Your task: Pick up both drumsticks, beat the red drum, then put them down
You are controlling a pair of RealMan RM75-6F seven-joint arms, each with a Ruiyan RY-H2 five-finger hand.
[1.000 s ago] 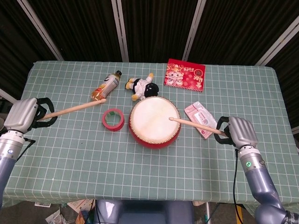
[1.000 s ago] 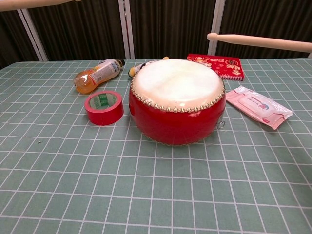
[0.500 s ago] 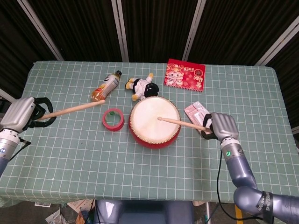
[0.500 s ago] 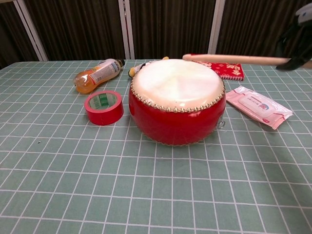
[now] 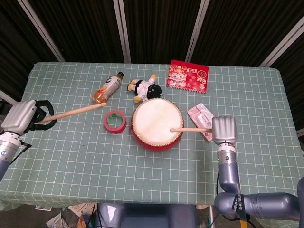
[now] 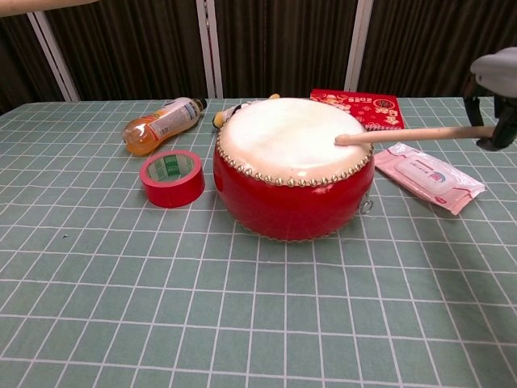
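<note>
So the right hand (image 5: 223,130) has swung in, and its drumstick (image 5: 191,128) tip now lands on the red drum's white skin at mid-table. Left hand (image 5: 20,117), fingers wrapped round the other drumstick (image 5: 73,111), stays at the left edge. Tape roll (image 5: 115,121) and wipes pack (image 5: 203,121) flank the drum; bottle (image 5: 107,88), plush (image 5: 144,87) behind.

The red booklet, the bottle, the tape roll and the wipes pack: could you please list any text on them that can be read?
Red booklet: gold print and a cartoon figure, too small to read.
Bottle: label print blurred, unreadable.
Tape roll: green marks inside the core, illegible.
Wipes pack: no readable text.
No text can be read for certain.
</note>
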